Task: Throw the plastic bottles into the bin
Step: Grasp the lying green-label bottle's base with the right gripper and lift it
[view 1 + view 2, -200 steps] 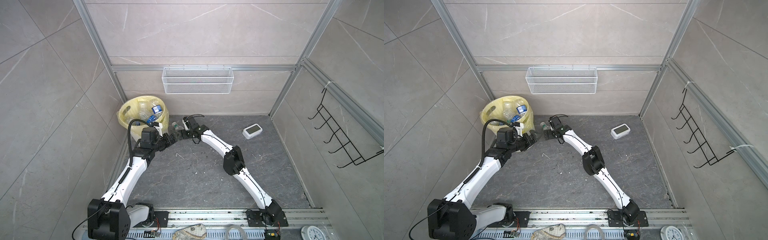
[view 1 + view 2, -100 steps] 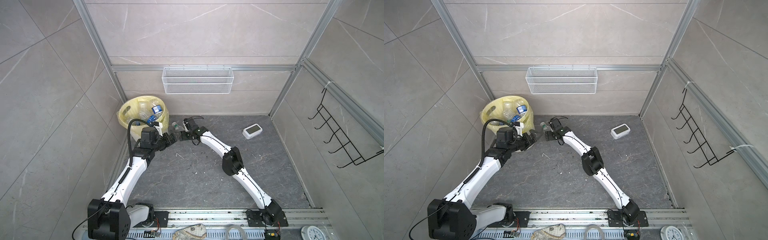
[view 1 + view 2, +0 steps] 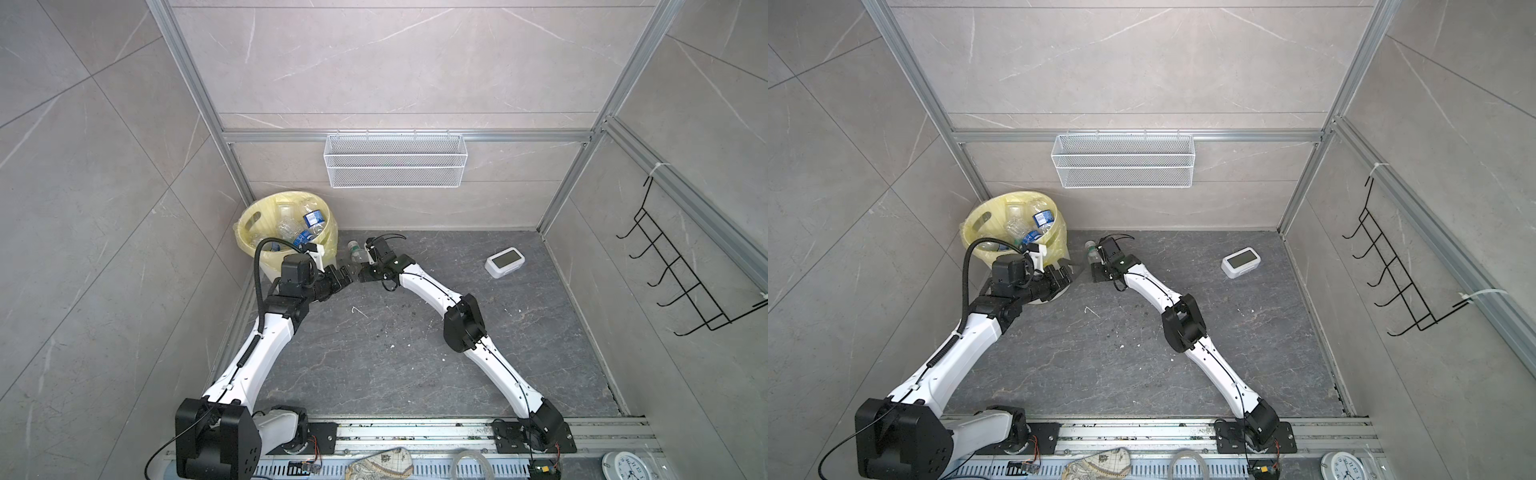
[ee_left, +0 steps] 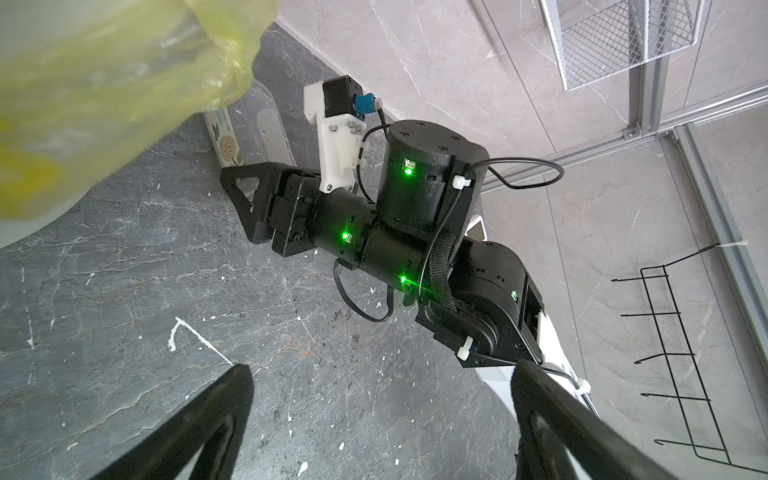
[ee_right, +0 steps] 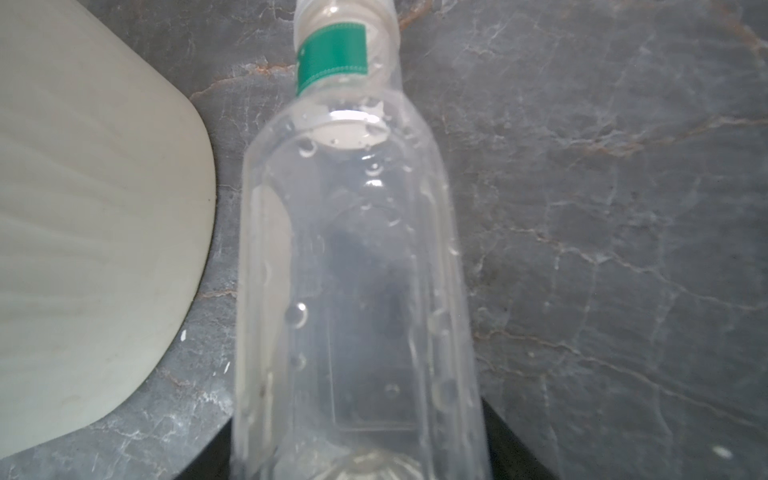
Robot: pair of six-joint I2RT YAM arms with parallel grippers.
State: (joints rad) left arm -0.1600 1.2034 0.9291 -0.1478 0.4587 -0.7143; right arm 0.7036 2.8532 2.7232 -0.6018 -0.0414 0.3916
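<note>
A clear plastic bottle [image 5: 353, 257] with a green neck band lies on the dark floor beside the bin [image 5: 83, 208]. My right gripper [image 5: 357, 419] holds its lower body, with a black finger pressed against each side. In both top views this bottle [image 3: 354, 250] [image 3: 1091, 249] sits in the right gripper [image 3: 360, 258] [image 3: 1097, 258] just right of the cream bin [image 3: 286, 195] [image 3: 1000, 199] lined with a yellow bag. Several bottles [image 3: 309, 220] [image 3: 1040, 218] lie inside the bin. My left gripper [image 3: 345, 276] [image 3: 1065, 270] [image 4: 380, 374] stands open and empty, low over the floor, facing the right one.
A white digital clock [image 3: 505, 262] [image 3: 1241, 262] lies on the floor at the right. A white wire mesh basket [image 3: 395, 160] hangs on the back wall, and a black hook rack [image 3: 685, 282] on the right wall. The two grippers are close together beside the bin.
The right gripper's jaws have narrowed onto the bottle beside the bin. Its wrist has shifted slightly toward the bottle. The left arm has stayed put and open.
</note>
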